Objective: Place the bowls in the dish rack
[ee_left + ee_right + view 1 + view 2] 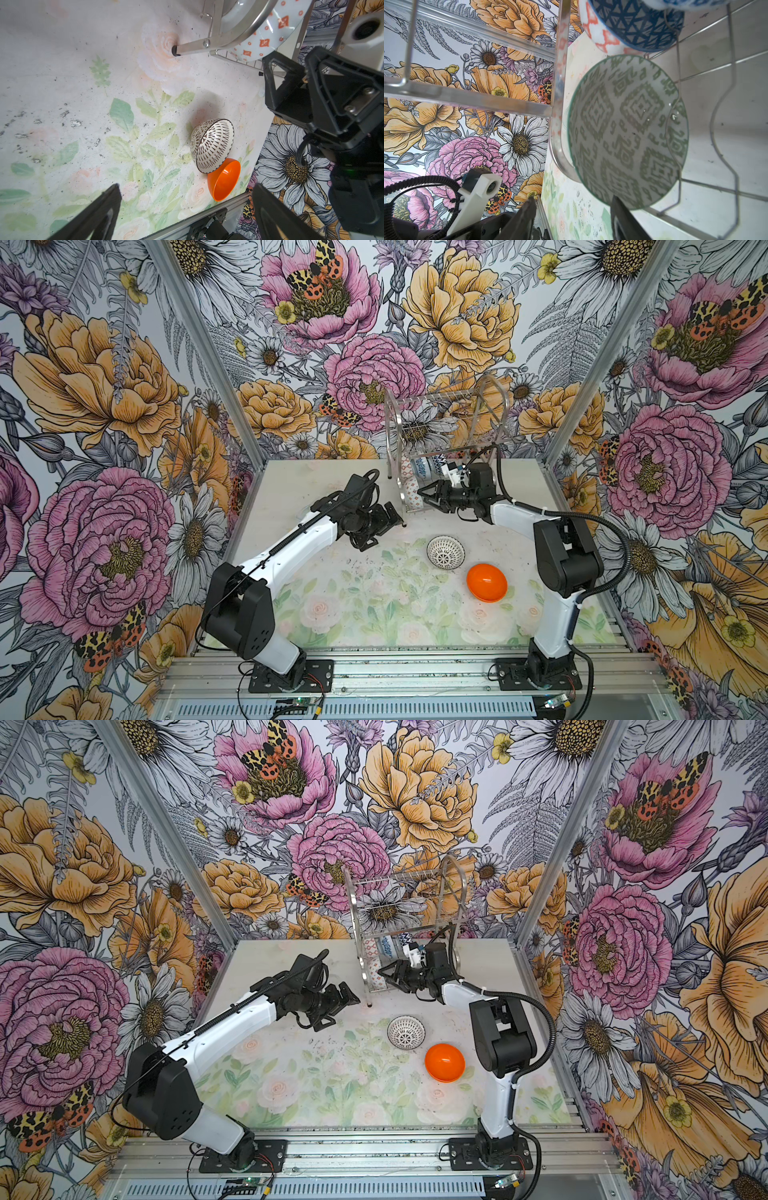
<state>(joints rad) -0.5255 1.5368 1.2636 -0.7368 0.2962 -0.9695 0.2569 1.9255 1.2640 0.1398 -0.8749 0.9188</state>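
The steel dish rack (389,427) (351,907) stands at the back of the table. In the right wrist view a grey-green bowl (627,133) stands on edge in its lower tier, with an orange-white bowl (598,35) and a blue bowl (639,25) behind it. My right gripper (423,497) (573,209) is open at that end of the rack, one finger (623,218) by the grey-green bowl's rim, holding nothing. A black-and-white lattice bowl (445,552) (212,145) and a plain orange bowl (487,581) (224,180) sit on the table. My left gripper (384,531) (186,187) hangs wide open and empty left of them.
The rack's front leg (193,45) stands on the table just beyond my left gripper. Flowered walls close in the table on three sides, and an aluminium rail (374,672) with both arm bases runs along the front edge. The rack's upper tier (449,397) holds nothing.
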